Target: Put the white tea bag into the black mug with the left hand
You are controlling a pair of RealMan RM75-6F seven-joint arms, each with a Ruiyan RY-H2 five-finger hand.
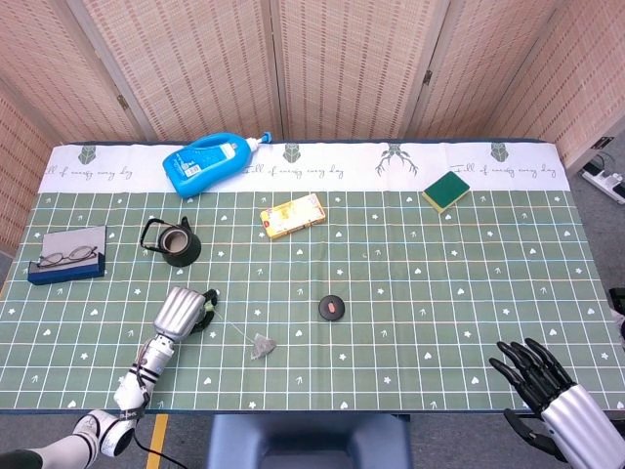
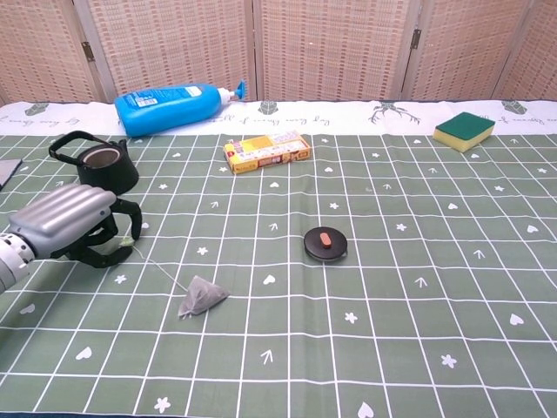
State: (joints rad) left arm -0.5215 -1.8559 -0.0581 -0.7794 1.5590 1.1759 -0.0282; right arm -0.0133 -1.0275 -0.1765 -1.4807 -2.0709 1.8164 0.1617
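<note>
The white tea bag [image 1: 262, 345] [image 2: 202, 296] lies flat on the green cloth, and its string runs left to a small pale tag [image 2: 128, 235]. My left hand [image 1: 179, 311] [image 2: 70, 225] sits low at that tag, with its fingers curled down and closed around it. The black mug [image 1: 179, 242] [image 2: 104, 167] stands upright just beyond the hand, handle to the left, and nothing shows inside it. At the near right edge, my right hand [image 1: 552, 386] shows only in the head view, fingers spread and holding nothing.
A blue detergent bottle [image 1: 207, 162] lies at the back left. A yellow box [image 1: 292, 215] is behind the middle and a black round disc [image 1: 332, 308] lies right of the tea bag. A green sponge [image 1: 445, 191] sits back right, and glasses on a case [image 1: 66, 256] far left.
</note>
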